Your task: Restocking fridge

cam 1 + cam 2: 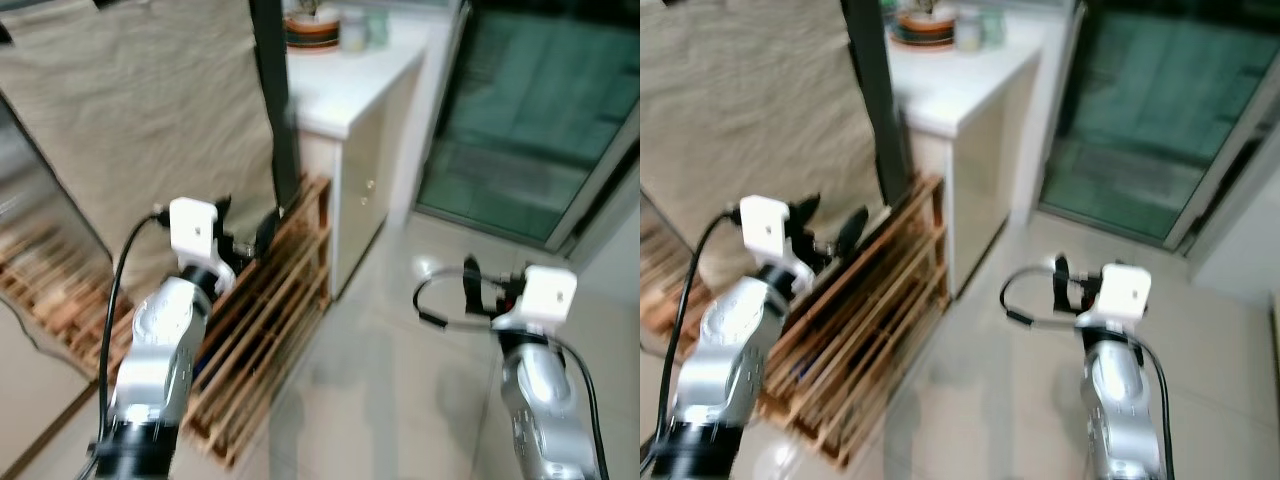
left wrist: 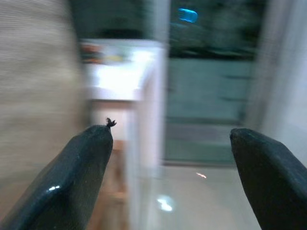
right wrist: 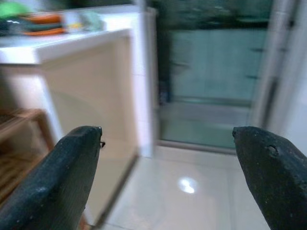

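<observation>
While both arms reach forward, left gripper (image 2: 168, 182) spread and empty above wooden rack (image 1: 270, 330), right gripper (image 3: 168, 177) spread and empty over floor (image 1: 400, 370), dishes (image 1: 312, 30) at counter's (image 1: 345, 85) far edge, fridge partly seen at left.

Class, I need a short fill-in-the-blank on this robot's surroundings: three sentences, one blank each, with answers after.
1. The wooden slatted rack leans beside the robot's ____ arm.
2. Both the left gripper and the right gripper are ____, holding nothing.
3. The dishes sit on top of a ____ cabinet.

Answers: left; open; white
</observation>
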Controlling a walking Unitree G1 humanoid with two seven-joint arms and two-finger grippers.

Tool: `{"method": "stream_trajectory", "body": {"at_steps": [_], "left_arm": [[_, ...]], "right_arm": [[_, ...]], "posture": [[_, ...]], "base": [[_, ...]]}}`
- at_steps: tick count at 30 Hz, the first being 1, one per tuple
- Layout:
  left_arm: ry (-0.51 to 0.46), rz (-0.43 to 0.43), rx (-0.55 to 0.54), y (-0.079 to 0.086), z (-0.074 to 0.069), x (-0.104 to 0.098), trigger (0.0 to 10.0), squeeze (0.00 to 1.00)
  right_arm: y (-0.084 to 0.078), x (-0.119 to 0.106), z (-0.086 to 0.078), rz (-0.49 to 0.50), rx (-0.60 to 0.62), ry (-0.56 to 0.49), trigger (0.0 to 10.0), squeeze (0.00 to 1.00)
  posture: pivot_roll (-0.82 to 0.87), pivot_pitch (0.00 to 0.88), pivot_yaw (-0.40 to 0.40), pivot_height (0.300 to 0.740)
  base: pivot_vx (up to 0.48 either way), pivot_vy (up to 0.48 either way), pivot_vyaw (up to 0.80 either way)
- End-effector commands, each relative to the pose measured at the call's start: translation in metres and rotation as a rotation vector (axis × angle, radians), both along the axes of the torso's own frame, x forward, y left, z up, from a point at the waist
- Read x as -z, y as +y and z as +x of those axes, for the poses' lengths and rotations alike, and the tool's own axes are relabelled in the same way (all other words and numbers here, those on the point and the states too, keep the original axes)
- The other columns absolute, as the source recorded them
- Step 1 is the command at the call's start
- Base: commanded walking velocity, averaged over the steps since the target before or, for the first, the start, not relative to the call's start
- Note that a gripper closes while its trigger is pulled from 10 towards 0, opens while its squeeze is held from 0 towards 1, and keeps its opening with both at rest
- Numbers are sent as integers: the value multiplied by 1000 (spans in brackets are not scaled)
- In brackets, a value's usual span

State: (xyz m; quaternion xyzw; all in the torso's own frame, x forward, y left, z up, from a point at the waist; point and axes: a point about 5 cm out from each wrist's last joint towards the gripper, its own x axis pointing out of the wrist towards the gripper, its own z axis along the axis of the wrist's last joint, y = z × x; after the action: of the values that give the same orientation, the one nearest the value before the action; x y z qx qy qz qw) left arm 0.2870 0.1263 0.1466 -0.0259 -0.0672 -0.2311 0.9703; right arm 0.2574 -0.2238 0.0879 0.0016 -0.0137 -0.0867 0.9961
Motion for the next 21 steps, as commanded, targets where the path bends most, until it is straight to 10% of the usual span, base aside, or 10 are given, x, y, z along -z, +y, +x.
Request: {"method": "stream_trajectory", "body": {"at_steps": [1, 21], "left_arm": [[11, 35, 8, 3, -3, 1, 10000, 0], [127, 20, -57, 6, 9, 16, 10000, 0]], "right_arm": [[8, -3, 4, 2, -34, -14, 10000, 0], [12, -3, 12, -9, -83, -5, 10000, 0]], "posture": [[-68, 0, 57, 740], [-67, 0, 49, 740]], "base": [[0, 0, 0], [-55, 74, 0]]}}
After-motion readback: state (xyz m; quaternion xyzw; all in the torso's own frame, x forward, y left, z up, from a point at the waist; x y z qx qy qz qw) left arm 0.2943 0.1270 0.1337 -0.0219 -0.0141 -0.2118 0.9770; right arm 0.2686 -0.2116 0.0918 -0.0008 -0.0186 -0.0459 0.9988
